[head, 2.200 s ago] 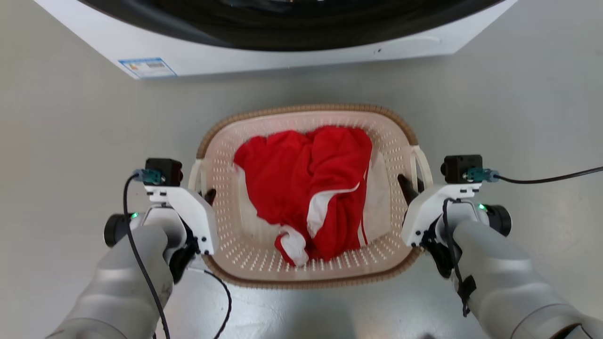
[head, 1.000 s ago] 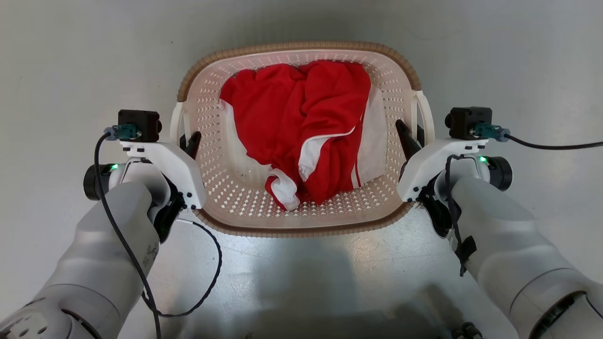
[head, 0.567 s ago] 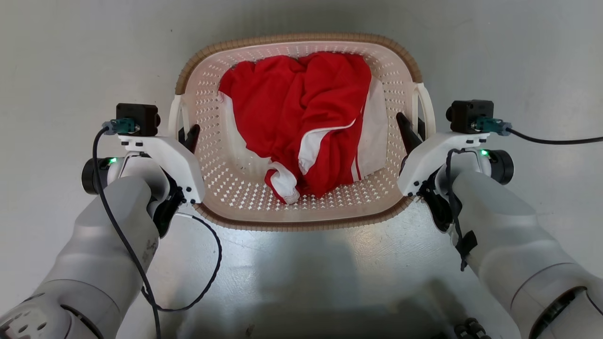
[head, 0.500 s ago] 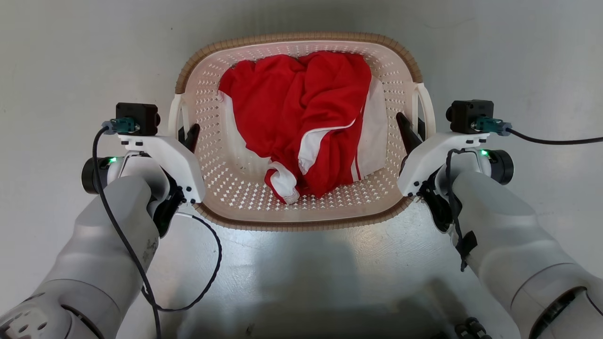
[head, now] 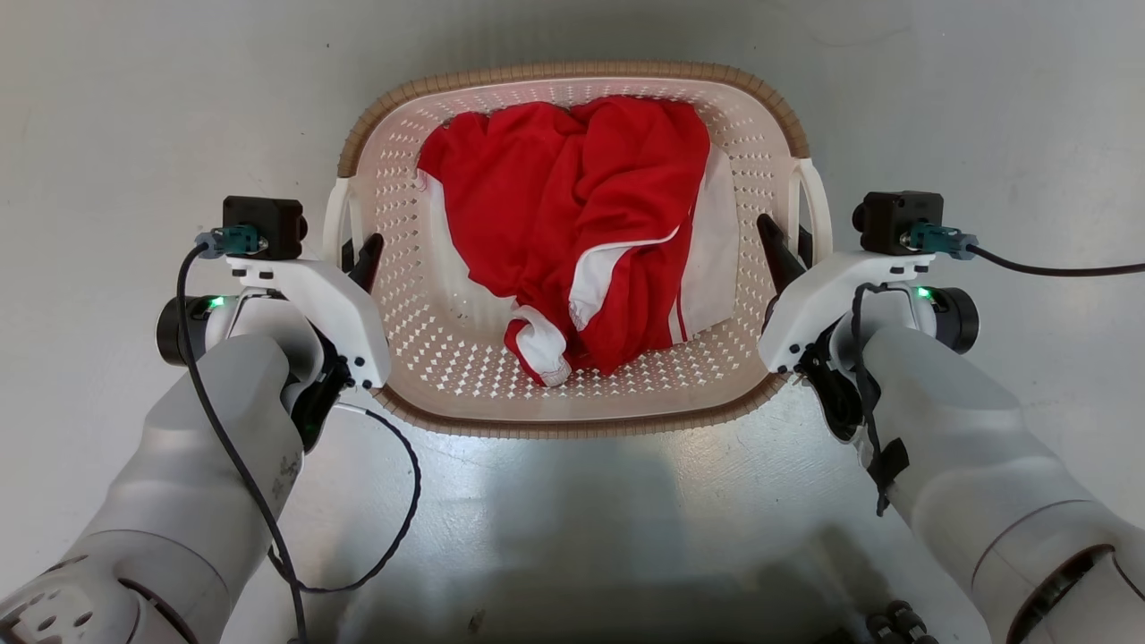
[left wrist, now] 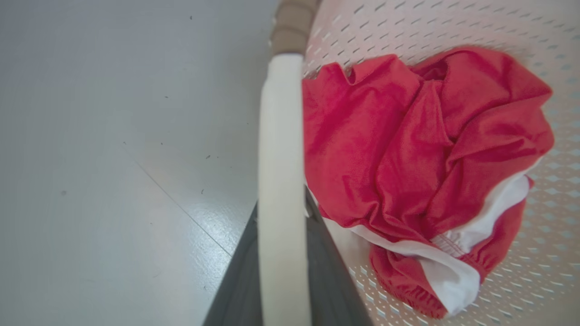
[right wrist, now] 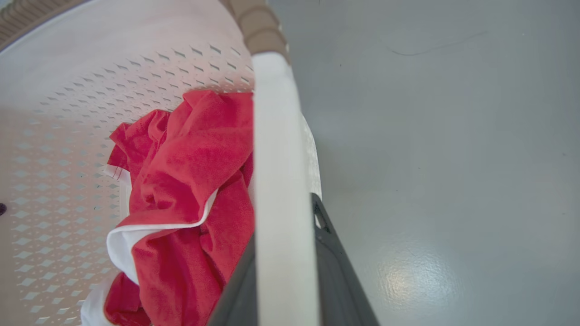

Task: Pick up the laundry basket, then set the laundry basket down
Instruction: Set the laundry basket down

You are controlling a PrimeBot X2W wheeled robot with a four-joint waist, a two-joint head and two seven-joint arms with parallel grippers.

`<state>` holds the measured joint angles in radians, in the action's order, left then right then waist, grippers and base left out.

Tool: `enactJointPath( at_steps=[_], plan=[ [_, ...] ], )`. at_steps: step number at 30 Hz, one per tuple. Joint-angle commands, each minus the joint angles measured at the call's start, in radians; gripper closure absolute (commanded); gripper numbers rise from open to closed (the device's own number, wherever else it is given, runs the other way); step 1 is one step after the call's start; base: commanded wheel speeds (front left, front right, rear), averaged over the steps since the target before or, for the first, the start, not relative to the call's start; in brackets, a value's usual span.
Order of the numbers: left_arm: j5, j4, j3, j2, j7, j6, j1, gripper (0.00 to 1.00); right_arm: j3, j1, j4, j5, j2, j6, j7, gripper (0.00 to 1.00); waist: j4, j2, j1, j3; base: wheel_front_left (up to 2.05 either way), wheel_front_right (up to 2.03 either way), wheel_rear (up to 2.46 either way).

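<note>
The laundry basket point(head: 572, 73), cream and perforated with a brown woven-look rim, hangs between my two arms over the grey floor. My left gripper point(head: 358, 258) is shut on its white left handle point(head: 334, 215). My right gripper point(head: 785, 252) is shut on the white right handle point(head: 816, 206). In the left wrist view the handle point(left wrist: 281, 181) runs up between my dark fingers point(left wrist: 333, 285), and my left gripper point(left wrist: 283, 217) clamps it. In the right wrist view the handle point(right wrist: 278, 181) sits the same way in my right gripper point(right wrist: 283, 226). I cannot tell whether the basket's bottom touches the floor.
A crumpled red and white garment point(head: 581, 224) lies inside the basket. Bare grey floor point(head: 134, 107) lies on all sides. A black cable point(head: 398, 501) loops from my left wrist below the basket's near rim, and another point(head: 1055, 266) runs off right.
The washer seen earlier has left the head view as the camera moved. Over the last second the basket and both grippers shifted slightly right in the view. Both grips are unchanged.
</note>
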<state>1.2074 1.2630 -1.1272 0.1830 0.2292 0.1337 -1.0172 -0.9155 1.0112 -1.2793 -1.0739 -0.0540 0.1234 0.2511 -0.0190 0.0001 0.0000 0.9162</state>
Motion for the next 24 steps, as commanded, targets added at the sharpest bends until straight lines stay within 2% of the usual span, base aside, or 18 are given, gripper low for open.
enactJointPath(
  at_steps=[1,2,3,4,17,24],
  plan=[
    [0.01,0.011,0.008,0.037,0.005,-0.003,-0.015,1.0,-0.016,-0.034,-0.006,-0.009,0.004,0.007,0.01,0.95,0.0,-0.0001,0.0,0.0,0.0,0.0,0.0],
    [0.01,0.011,0.007,0.037,0.005,-0.003,-0.015,0.8,-0.017,-0.034,-0.007,-0.01,0.004,0.007,0.01,0.53,0.0,-0.0001,0.0,0.0,0.0,0.0,0.0],
    [0.012,0.011,0.007,0.036,0.004,-0.003,-0.015,0.53,-0.018,-0.034,-0.008,-0.011,0.004,0.007,0.01,0.05,0.001,-0.0001,0.0,-0.001,0.0,0.0,0.0],
    [0.013,0.011,0.006,0.036,0.003,-0.003,-0.015,0.0,-0.018,-0.034,-0.008,-0.013,0.004,0.007,0.01,0.0,0.001,-0.0001,0.0,-0.002,0.0,0.0,0.0],
    [0.034,0.0,-0.002,0.036,-0.007,-0.003,-0.003,0.0,-0.021,-0.046,-0.011,-0.019,0.004,0.007,0.0,0.0,-0.004,-0.0001,0.0,-0.031,0.0,0.0,0.0],
    [0.047,0.0,-0.003,0.032,0.0,-0.003,0.027,0.0,-0.004,-0.079,-0.011,-0.024,0.004,0.007,0.004,0.0,-0.008,-0.0001,0.0,-0.096,0.0,0.0,0.0]
  ],
)
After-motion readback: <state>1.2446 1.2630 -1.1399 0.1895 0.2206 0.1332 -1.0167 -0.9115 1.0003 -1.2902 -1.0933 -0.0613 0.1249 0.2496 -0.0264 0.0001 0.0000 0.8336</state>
